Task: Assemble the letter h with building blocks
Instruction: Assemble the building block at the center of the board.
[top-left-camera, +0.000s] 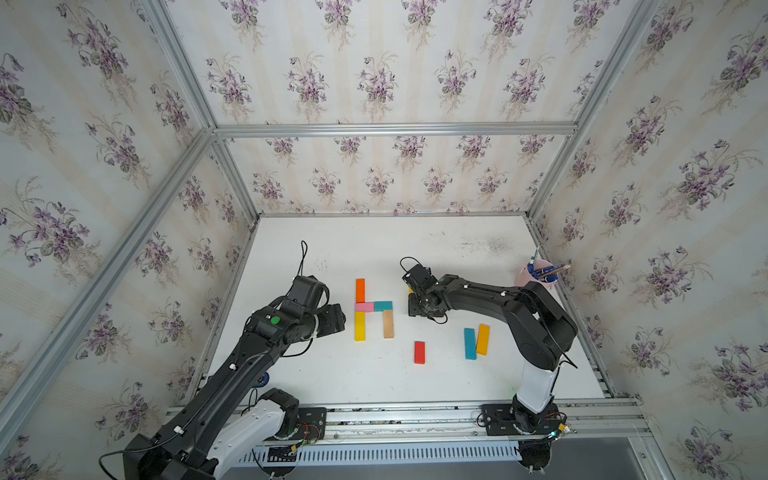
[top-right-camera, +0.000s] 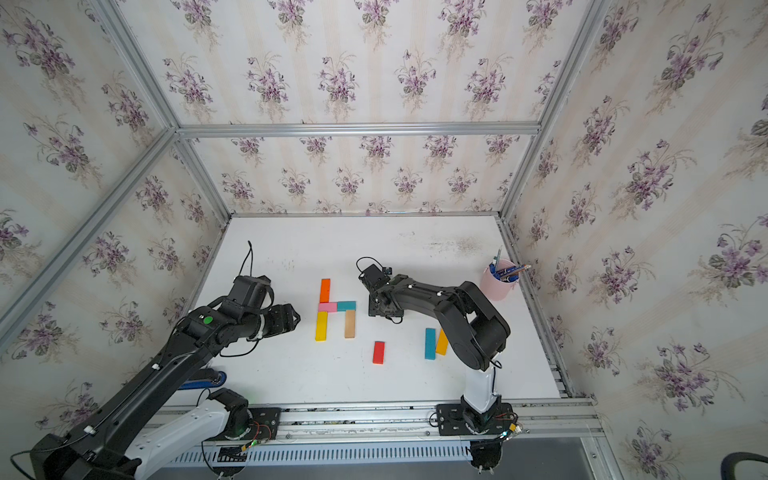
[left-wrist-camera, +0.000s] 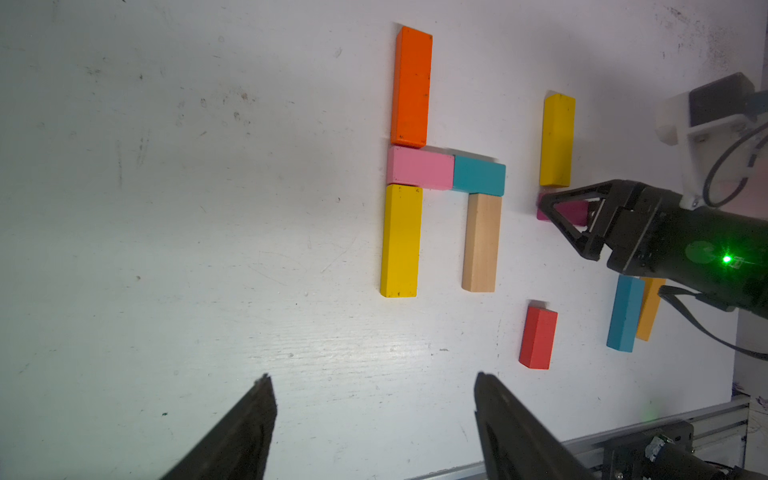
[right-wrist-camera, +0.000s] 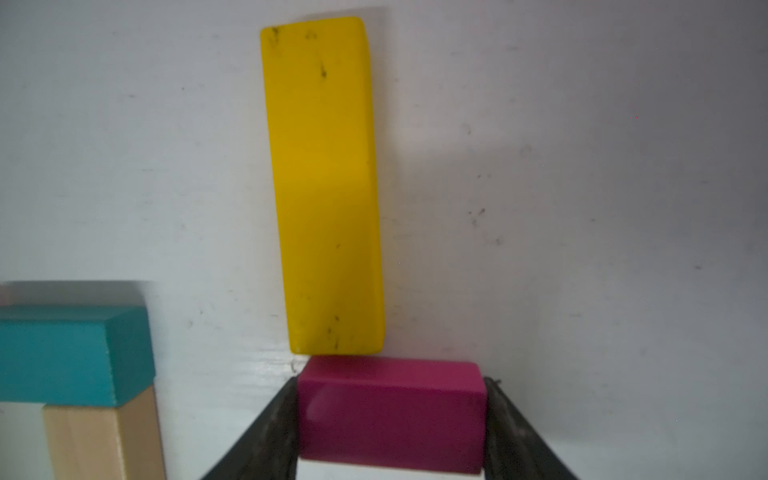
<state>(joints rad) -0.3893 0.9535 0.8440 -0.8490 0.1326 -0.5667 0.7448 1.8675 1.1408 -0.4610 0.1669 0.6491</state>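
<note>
Take the back wall as twelve o'clock on the white table (top-left-camera: 324, 374). The left arm (top-left-camera: 232, 365) climbs from its base at about seven o'clock and stretches toward one, then bends at the wrist toward three. The left claw (left-wrist-camera: 372, 386) hangs above the table at nine o'clock of the letter, its jaws wide apart with nothing between them.

The letter lies flat near the middle, with the pink block (top-left-camera: 364, 307) as its joint; the orange block (top-left-camera: 360, 290) touches it at twelve o'clock, a yellow block (top-left-camera: 360, 326) at six, and the teal block (top-left-camera: 383, 306) butts against it at three. The tan block (top-left-camera: 388, 324) touches the teal one at six o'clock as the short leg; the red block (top-left-camera: 419, 352) lies alone at five o'clock of the tan one.

At three o'clock of the teal block, a little apart, the right claw (right-wrist-camera: 392, 382) points down at the table. Its fingers (right-wrist-camera: 282, 419) press on both short ends of the magenta block (right-wrist-camera: 390, 415), so it is gripping that block, low at the surface. A second yellow block (right-wrist-camera: 326, 187) lies at twelve o'clock of the magenta one, its near end touching it.

The blue block (top-left-camera: 470, 343) and amber block (top-left-camera: 483, 339) lie side by side at three o'clock of the red one, the amber one tilted. The right arm (top-left-camera: 478, 289) stands up from its base at five o'clock, folds at a high elbow and runs toward ten, with the wrist turned down. A pink cup (top-left-camera: 536, 280) of pens stands at two o'clock by the side rail.
</note>
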